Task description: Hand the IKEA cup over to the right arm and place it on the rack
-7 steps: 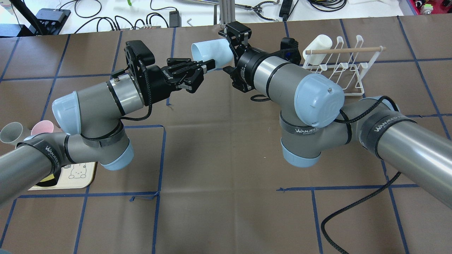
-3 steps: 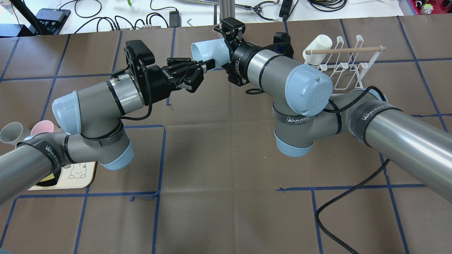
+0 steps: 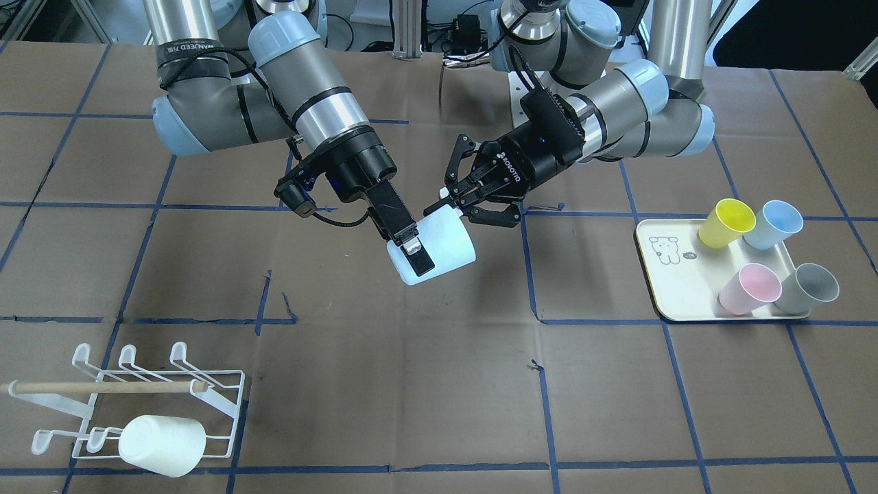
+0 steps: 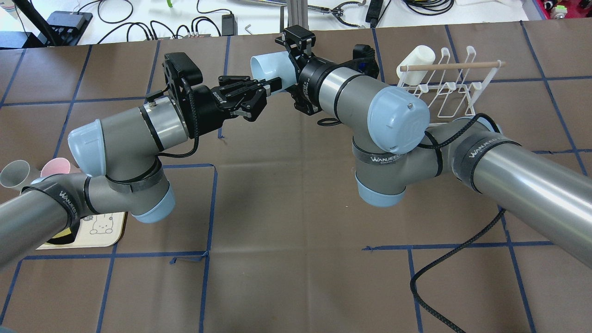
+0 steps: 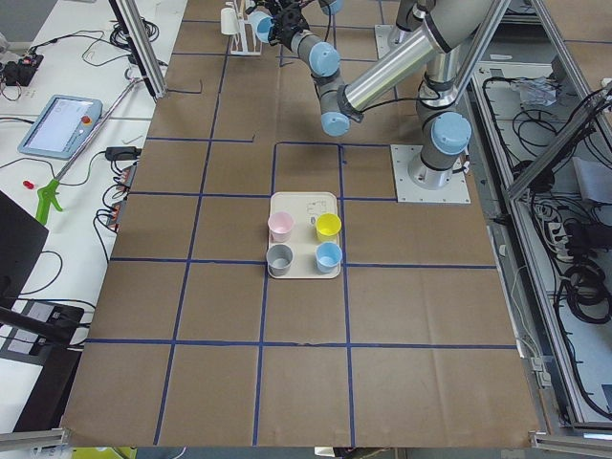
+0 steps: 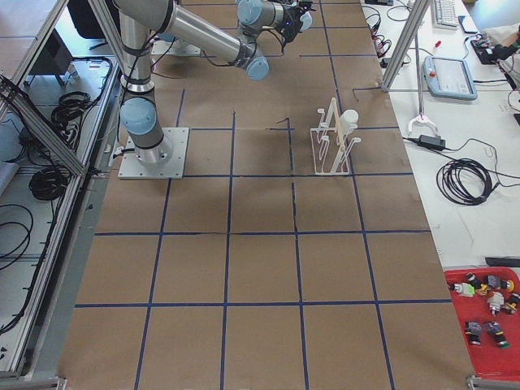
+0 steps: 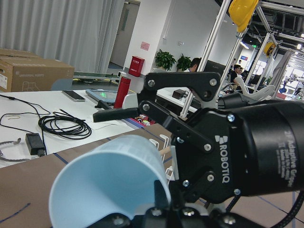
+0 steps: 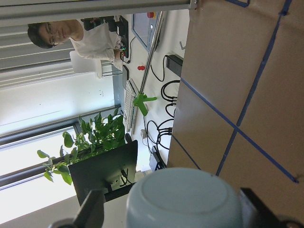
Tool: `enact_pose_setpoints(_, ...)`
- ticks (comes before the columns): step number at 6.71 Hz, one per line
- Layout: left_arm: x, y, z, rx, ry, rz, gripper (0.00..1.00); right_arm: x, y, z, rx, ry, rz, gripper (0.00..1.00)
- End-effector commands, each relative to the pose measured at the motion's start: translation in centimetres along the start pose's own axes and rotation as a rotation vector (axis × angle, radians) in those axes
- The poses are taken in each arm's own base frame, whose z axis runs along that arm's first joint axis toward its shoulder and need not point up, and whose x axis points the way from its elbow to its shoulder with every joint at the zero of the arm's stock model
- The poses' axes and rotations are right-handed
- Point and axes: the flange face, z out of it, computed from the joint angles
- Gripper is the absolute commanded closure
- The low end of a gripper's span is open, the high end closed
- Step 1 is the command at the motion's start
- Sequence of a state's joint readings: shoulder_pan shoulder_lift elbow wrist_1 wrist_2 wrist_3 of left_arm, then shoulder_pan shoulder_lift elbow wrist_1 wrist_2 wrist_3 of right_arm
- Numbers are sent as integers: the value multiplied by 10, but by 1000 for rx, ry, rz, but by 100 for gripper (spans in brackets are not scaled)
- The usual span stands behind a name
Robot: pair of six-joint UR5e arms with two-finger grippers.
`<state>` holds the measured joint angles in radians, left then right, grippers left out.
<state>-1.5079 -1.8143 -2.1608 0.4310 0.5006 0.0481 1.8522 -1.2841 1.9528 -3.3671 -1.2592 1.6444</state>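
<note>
A pale blue cup point(image 4: 273, 69) hangs in mid-air on its side between my two grippers. My left gripper point(image 4: 274, 86) is shut on its rim, one finger inside the mouth, as the left wrist view point(image 7: 114, 180) shows. My right gripper point(image 4: 290, 69) is open and straddles the cup's base end; in the right wrist view the base point(image 8: 185, 199) sits between the spread fingers point(image 8: 92, 209) with a gap on one side. The front view shows the cup point(image 3: 442, 247), the left gripper point(image 3: 449, 204) and the right gripper point(image 3: 415, 250). The white wire rack point(image 4: 448, 88) stands to the right.
A white cup point(image 4: 416, 58) sits on the rack's far corner prong point(image 3: 162, 444). A cream tray point(image 3: 658, 274) holds yellow point(image 3: 727, 221), blue point(image 3: 774, 224), pink point(image 3: 750, 288) and grey point(image 3: 809, 288) cups. A black cable point(image 4: 444, 277) trails over the table.
My right arm has moved left, and its open fingers have slid further over the cup's base end. My left gripper and the cup have stayed still.
</note>
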Motion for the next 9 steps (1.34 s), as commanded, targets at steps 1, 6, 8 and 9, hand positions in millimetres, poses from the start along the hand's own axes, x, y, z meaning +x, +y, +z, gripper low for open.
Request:
enact_pose_setpoints(1,0,0,0,0,-1,0,97,0,1,0,-11,1,0,26)
enact_pose_setpoints(6,-4,-1,2,2,-3,-11,12,1,3,-2,-16,1,-6,57)
enact_pose_setpoints(8,-6,-8,-4,13,-16,-13,2,-1,3,-3,-16,-2,-7,59)
enact_pose_setpoints(9,-12,-10,-11,18,-34,-20,2,-1,3,-2,-18,-1,-9,60)
